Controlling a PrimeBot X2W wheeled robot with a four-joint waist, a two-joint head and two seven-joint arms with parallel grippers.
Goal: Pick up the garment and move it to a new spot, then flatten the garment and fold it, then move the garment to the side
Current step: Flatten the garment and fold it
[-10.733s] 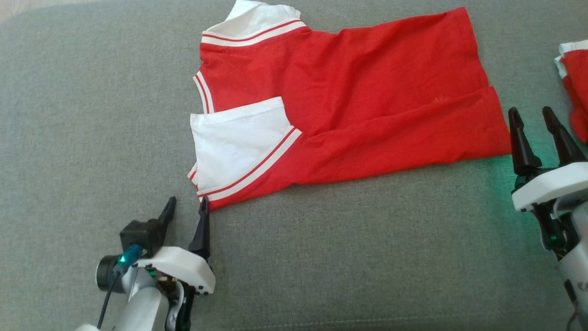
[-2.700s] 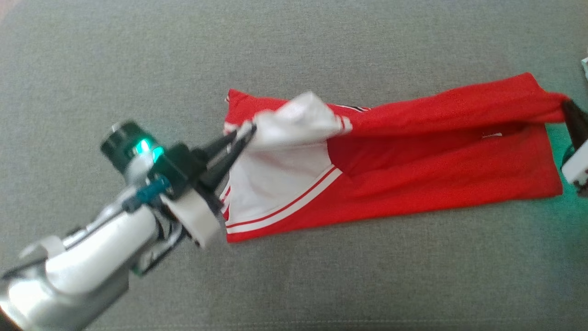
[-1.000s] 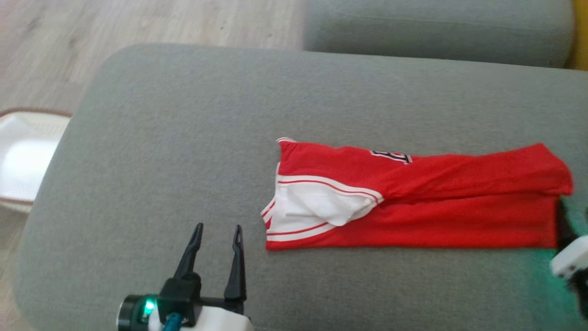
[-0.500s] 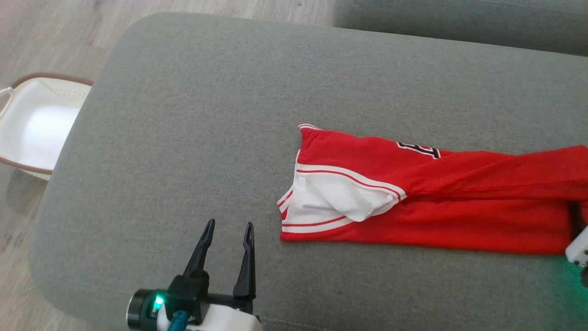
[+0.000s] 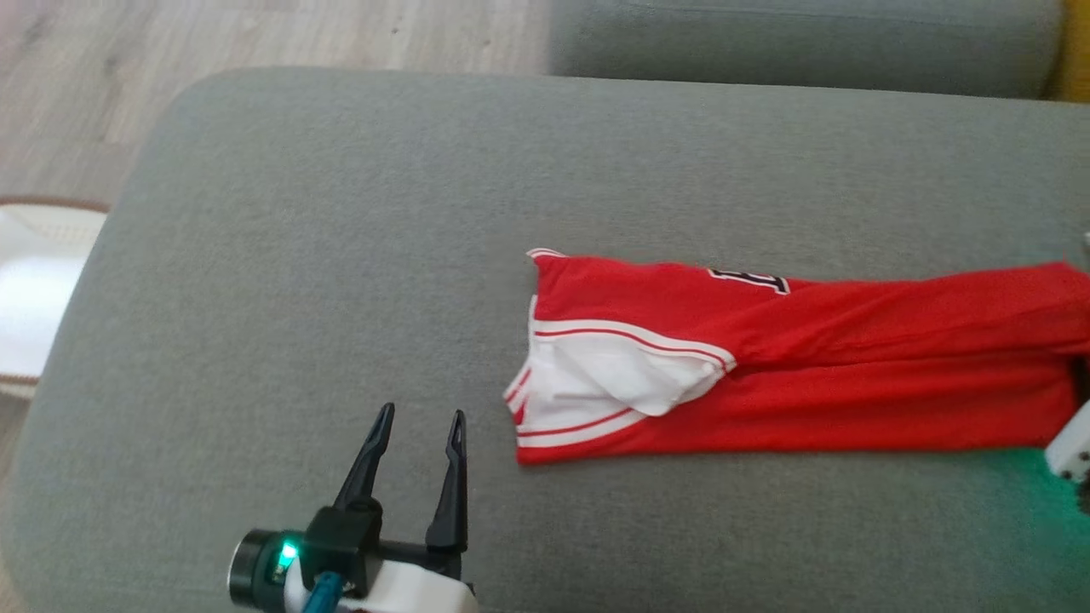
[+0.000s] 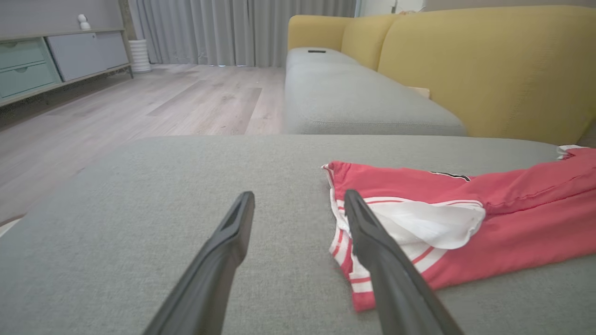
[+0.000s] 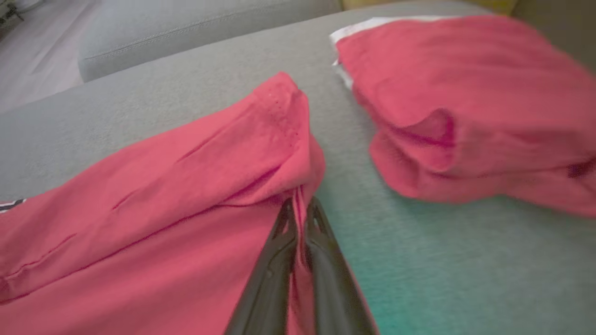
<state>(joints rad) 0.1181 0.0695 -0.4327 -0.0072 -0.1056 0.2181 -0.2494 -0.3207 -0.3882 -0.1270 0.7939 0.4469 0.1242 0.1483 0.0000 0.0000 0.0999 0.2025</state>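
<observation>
Head view: red garment [image 5: 809, 375] flat on grey cushion [image 5: 298, 255], folded into a long strip running left to right, right of middle. White panel with red stripes at its left end, black print near its far edge. Runs out past the right edge of the view. Low on the left, left gripper [image 5: 421, 415], near the striped end yet apart from it, fingers [image 5: 368, 460] spread wide, holding nothing. Green glow on cushion by the red end. White basket [image 5: 34, 289] on wooden floor [image 5: 255, 34] beyond cushion's left side

Left wrist view: both dark fingers well apart above bare cushion, nothing between them. Striped end of garment just to their right, one finger crossing in front of it; touching or not, cannot tell. Yellow sofa [image 6: 489, 60] behind, curtains [image 6: 233, 28] and cabinet [image 6: 46, 56] farther off

Right wrist view: right gripper [image 7: 300, 204] with fingers pressed together, clamped on a fold of red cloth partway along garment's end edge. Cloth bunched into a ridge just above the fingertips. Red heap [image 7: 465, 107], blurred, on cushion to the right, apart from garment, a strip of grey between them
</observation>
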